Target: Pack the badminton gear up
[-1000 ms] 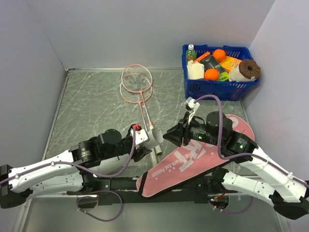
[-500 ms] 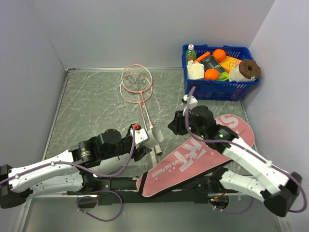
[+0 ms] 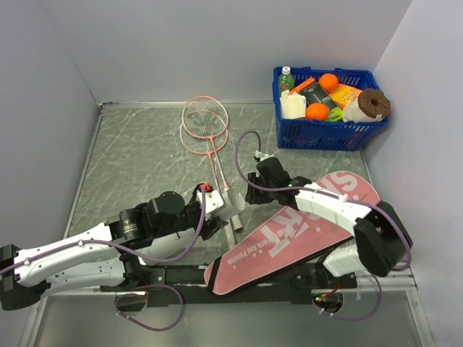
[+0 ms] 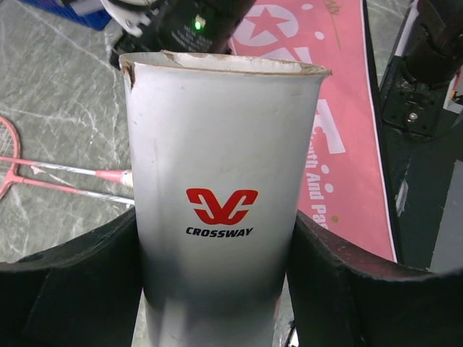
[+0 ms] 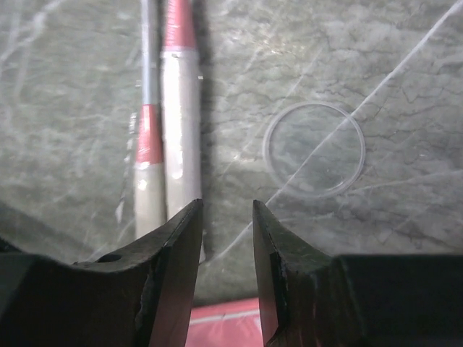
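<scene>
- I am working in a robot test cell, a lab set-up.
- Plain pale walls (image 3: 181, 43) are boxing in a grey marbled table (image 3: 145, 159) on three sides.
- My left arm (image 3: 72, 253) and right arm (image 3: 329, 206) are sitting bolted at its near edge, purple cables (image 3: 236, 150) looping off them.
- A blue basket (image 3: 329, 135) of groceries is standing in the far right corner.

Bright, even light, soft shadows, wrist close-ups slightly soft.
</scene>
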You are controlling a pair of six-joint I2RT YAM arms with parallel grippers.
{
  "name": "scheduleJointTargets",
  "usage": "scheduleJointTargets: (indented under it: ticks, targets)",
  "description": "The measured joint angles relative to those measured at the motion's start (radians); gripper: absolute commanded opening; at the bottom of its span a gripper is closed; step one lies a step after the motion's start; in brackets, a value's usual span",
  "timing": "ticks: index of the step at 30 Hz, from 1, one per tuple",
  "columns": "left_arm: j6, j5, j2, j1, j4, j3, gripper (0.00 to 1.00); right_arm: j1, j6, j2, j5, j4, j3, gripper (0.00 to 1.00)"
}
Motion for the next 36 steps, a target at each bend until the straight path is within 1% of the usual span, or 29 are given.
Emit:
scheduleJointTargets:
  ticks: [10, 20, 23, 24, 26, 27, 29, 30, 32, 33, 35, 36]
  targets:
    - [-0.005, -0.063, 0.0, 0.0, -0.025, 0.011, 0.01, 0.002, 0.038, 0.181, 0.031, 0.027, 0.026, 0.44]
    - [-0.004, -0.069, 0.0, 0.0, -0.031, 0.013, 0.01, 0.013, 0.042, 0.275, 0.112, 0.023, 0.087, 0.43]
    - [-0.004, -0.068, 0.0, 0.0, -0.031, 0.013, 0.01, 0.014, 0.042, 0.298, 0.124, 0.021, 0.095, 0.41]
    - [-0.004, -0.068, 0.0, 0.0, -0.031, 0.013, 0.01, 0.015, 0.043, 0.306, 0.126, 0.021, 0.098, 0.38]
    - [-0.004, -0.068, 0.0, 0.0, -0.031, 0.014, 0.01, 0.015, 0.045, 0.314, 0.129, 0.023, 0.109, 0.35]
    - [-0.004, -0.068, 0.0, 0.0, -0.032, 0.015, 0.01, 0.015, 0.045, 0.317, 0.13, 0.023, 0.111, 0.31]
    - [-0.004, -0.068, 0.0, 0.0, -0.035, 0.017, 0.01, 0.016, 0.046, 0.323, 0.134, 0.022, 0.116, 0.26]
    - [-0.004, -0.068, 0.0, 0.0, -0.034, 0.017, 0.01, 0.016, 0.048, 0.326, 0.133, 0.023, 0.118, 0.21]
    - [-0.004, -0.068, 0.0, 0.0, -0.035, 0.017, 0.01, 0.018, 0.048, 0.328, 0.134, 0.022, 0.121, 0.17]
    - [-0.004, -0.068, 0.0, 0.0, -0.035, 0.017, 0.01, 0.02, 0.048, 0.33, 0.134, 0.022, 0.121, 0.14]
    - [-0.004, -0.068, 0.0, 0.0, -0.035, 0.017, 0.01, 0.023, 0.048, 0.334, 0.135, 0.023, 0.122, 0.11]
    - [-0.004, -0.068, 0.0, 0.0, -0.035, 0.017, 0.01, 0.024, 0.049, 0.335, 0.136, 0.023, 0.124, 0.05]
